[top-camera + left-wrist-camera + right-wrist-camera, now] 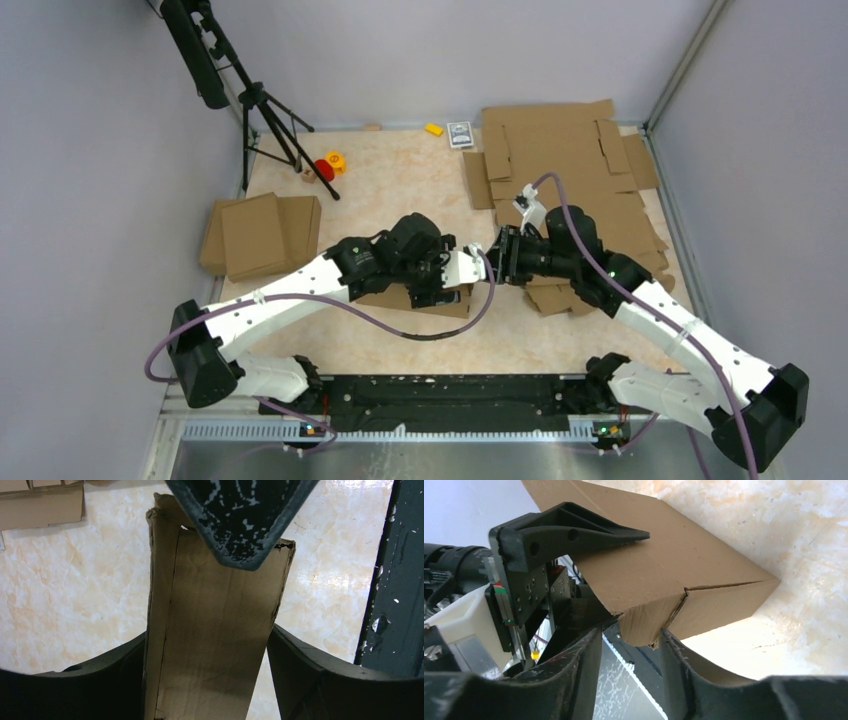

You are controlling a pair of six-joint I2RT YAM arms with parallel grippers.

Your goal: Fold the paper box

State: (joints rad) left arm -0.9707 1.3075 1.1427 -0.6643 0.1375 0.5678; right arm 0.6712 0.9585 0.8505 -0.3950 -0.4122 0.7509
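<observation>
The paper box (440,303) is a brown corrugated carton at the table's middle, mostly hidden under the two wrists. In the left wrist view a long panel of the box (220,610) runs up between my left gripper's fingers (310,675), with both pads against its sides. My left gripper (445,280) is shut on it. My right gripper (492,262) meets it from the right. Its jaws (631,637) stand apart round a torn corner flap (644,625) of the box (684,565), with a gap on the left side. The left gripper's finger (574,532) lies across the box top.
A pile of flat slotted cardboard sheets (570,170) lies at the back right. Smaller folded cardboard pieces (260,235) lie at the left. A black tripod (265,120) stands at the back left by small red and orange items (328,165). The black base rail (440,400) runs along the near edge.
</observation>
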